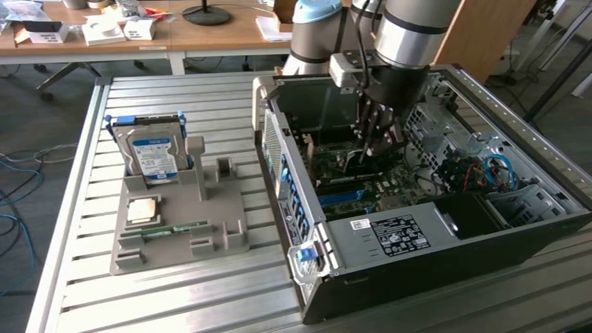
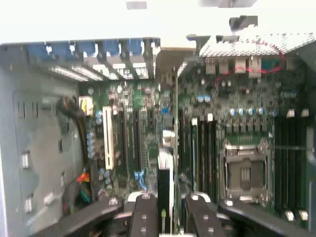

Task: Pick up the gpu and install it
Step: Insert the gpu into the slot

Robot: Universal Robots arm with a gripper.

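My gripper (image 1: 369, 148) reaches down from above into the open computer case (image 1: 398, 239), over the motherboard (image 1: 393, 182). The gpu (image 2: 168, 148) shows edge-on in the wrist view as a thin dark card with a pale part, running between the two black fingers (image 2: 145, 217), which are shut on it. It hangs just above the board, in line with the gap between the dark expansion slots (image 2: 132, 143) and the memory slots (image 2: 207, 148). In the exterior view the gpu (image 1: 349, 161) shows its broad side, reaching left from the fingers. Whether its edge touches a slot I cannot tell.
A grey fixture (image 1: 180, 222) at the exterior view's left holds a silver hard drive (image 1: 152, 154), a CPU (image 1: 143, 210) and a green memory stick (image 1: 166, 229). Case walls, a drive cage (image 1: 527, 201) and blue cables (image 1: 500, 170) hem in the gripper. A white slot (image 2: 108, 143) and CPU socket (image 2: 245, 170) flank the card.
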